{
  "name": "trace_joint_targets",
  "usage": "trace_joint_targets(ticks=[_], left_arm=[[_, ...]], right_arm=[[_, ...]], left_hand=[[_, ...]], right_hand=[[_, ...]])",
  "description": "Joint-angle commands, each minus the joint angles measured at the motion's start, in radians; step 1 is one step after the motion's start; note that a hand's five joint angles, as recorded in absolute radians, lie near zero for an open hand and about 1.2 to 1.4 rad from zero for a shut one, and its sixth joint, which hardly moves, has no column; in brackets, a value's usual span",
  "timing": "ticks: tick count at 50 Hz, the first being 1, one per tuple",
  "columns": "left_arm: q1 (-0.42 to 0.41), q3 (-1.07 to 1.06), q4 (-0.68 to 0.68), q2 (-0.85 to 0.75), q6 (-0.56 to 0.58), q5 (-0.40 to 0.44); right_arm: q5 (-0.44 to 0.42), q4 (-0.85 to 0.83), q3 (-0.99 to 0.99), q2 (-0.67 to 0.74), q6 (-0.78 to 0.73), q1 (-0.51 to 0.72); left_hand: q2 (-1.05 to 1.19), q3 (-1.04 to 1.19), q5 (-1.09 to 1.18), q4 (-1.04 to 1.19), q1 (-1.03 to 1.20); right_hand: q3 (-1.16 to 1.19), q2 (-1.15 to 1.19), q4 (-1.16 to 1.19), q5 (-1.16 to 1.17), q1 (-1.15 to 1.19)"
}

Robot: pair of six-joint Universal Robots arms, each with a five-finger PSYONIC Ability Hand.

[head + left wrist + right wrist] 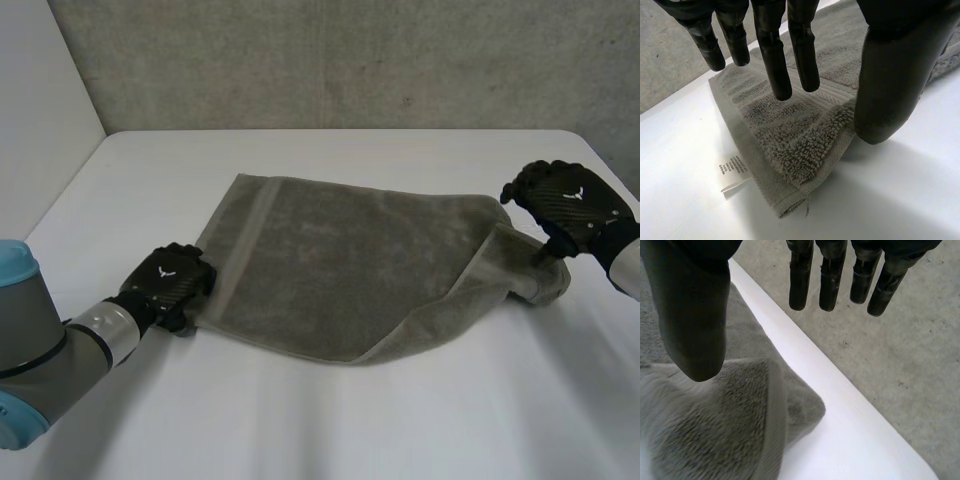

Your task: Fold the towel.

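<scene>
A grey towel (330, 270) lies folded over on the white table (400, 420), its right end bunched up. My left hand (172, 280) is at the towel's near left corner. In the left wrist view its fingers (775, 60) hang straight just above the doubled corner (790, 135), with the thumb beside the edge and nothing pinched. A white label (732, 172) sticks out under that corner. My right hand (565, 200) hovers over the bunched right end. Its fingers (830, 275) are straight and apart from the thumb, and the towel (715, 425) lies below, untouched.
The table's back edge (840, 405) runs behind the towel's bunched end, with concrete floor (890, 355) beyond it. A pale wall (40, 90) stands at the left. Bare table lies in front of the towel.
</scene>
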Motion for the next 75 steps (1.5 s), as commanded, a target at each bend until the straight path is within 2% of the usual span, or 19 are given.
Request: trace_joint_targets(ticks=[1,8,12,19,21,22,24,27,29,31,38,40,44,45,46,47,57,64,75], left_arm=[[-0.001,0.004,0.001,-0.002,0.000,0.001],[-0.006,0.007,0.003,-0.002,-0.001,0.000],[-0.010,0.011,0.005,-0.003,-0.001,0.000],[-0.012,0.017,0.005,-0.003,-0.001,0.000],[-0.013,0.020,0.003,-0.003,-0.003,0.000],[-0.015,0.023,0.000,-0.003,-0.003,0.000],[-0.018,0.026,0.000,-0.003,-0.003,0.000],[-0.021,0.027,-0.002,-0.005,-0.003,0.000],[-0.021,0.027,0.000,-0.005,-0.003,0.000],[-0.019,0.027,-0.002,-0.005,-0.003,0.000],[-0.015,0.027,-0.002,-0.005,-0.003,0.000],[-0.013,0.027,-0.002,-0.005,-0.003,0.000],[-0.013,0.029,-0.002,-0.003,-0.003,0.000],[-0.012,0.029,-0.002,-0.003,-0.004,0.000],[-0.013,0.029,-0.002,-0.003,-0.003,0.000],[-0.013,0.029,-0.002,-0.003,-0.003,0.000],[-0.016,0.014,-0.003,0.000,-0.006,0.001],[-0.016,0.012,-0.003,0.001,-0.006,0.003],[-0.016,0.014,-0.003,0.001,-0.006,0.004]], right_arm=[[-0.005,0.044,-0.113,0.079,-0.041,0.038],[-0.002,0.179,-0.267,0.225,-0.099,0.099],[0.004,0.289,-0.375,0.335,-0.229,0.122],[0.101,0.377,-0.491,0.426,-0.372,0.144],[0.124,0.380,-0.523,0.450,-0.380,0.153],[0.124,0.380,-0.523,0.450,-0.380,0.153],[0.133,0.380,-0.537,0.456,-0.385,0.153],[0.136,0.380,-0.538,0.453,-0.382,0.153],[0.138,0.387,-0.537,0.438,-0.374,0.155],[0.136,0.392,-0.529,0.426,-0.365,0.150],[0.118,0.397,-0.437,0.306,-0.287,0.127],[0.094,0.386,-0.382,0.262,-0.257,0.081],[0.049,0.394,-0.360,0.257,-0.257,0.064],[0.043,0.394,-0.357,0.257,-0.257,0.064],[0.043,0.394,-0.357,0.257,-0.257,0.064],[0.040,0.392,-0.360,0.257,-0.254,0.066],[0.053,0.401,-0.532,0.378,-0.224,0.069],[0.098,0.513,-0.720,0.539,-0.190,0.069],[0.099,0.575,-0.765,0.610,-0.187,0.069]], left_hand=[[0.011,-0.043,0.009,-0.050,0.010],[0.011,-0.043,0.009,-0.050,0.010],[0.020,-0.043,0.018,-0.050,0.018],[0.138,-0.043,0.135,-0.050,0.136],[0.208,-0.043,0.206,-0.050,0.206],[0.237,-0.043,0.235,-0.050,0.235],[0.237,-0.043,0.235,-0.050,0.236],[0.229,-0.043,0.227,-0.050,0.227],[0.220,-0.043,0.218,-0.050,0.218],[0.220,-0.043,0.218,-0.050,0.218],[0.188,-0.043,0.185,-0.050,0.186],[0.188,-0.043,0.185,-0.050,0.186],[0.182,-0.043,0.179,-0.050,0.180],[0.179,-0.043,0.177,-0.050,0.177],[0.179,-0.043,0.177,-0.050,0.177],[0.179,-0.043,0.177,-0.050,0.177],[0.164,-0.043,0.162,-0.050,0.162],[0.164,-0.043,0.162,-0.050,0.162],[0.164,-0.043,0.162,-0.050,0.162]], right_hand=[[-0.007,-0.064,-0.060,-0.011,-0.040],[-0.007,-0.056,-0.060,-0.002,-0.032],[-0.007,-0.050,-0.060,0.004,-0.026],[-0.007,0.035,-0.060,0.089,0.059],[-0.007,0.251,-0.060,0.305,0.275],[-0.007,0.253,-0.060,0.306,0.277],[-0.007,0.492,-0.060,0.545,0.516],[-0.007,0.625,-0.060,0.679,0.649],[-0.007,0.891,-0.060,0.945,0.915],[-0.007,0.900,-0.060,0.954,0.924],[-0.007,0.900,-0.060,0.954,0.924],[-0.007,0.900,-0.060,0.954,0.924],[-0.007,0.890,-0.060,0.943,0.914],[-0.007,0.288,-0.060,0.341,0.312],[-0.007,0.282,-0.060,0.335,0.306],[-0.007,-0.102,-0.060,-0.048,-0.078],[-0.007,-0.097,-0.060,-0.043,-0.073],[-0.007,-0.062,-0.060,-0.008,-0.038],[-0.007,-0.047,-0.060,0.007,-0.023]])
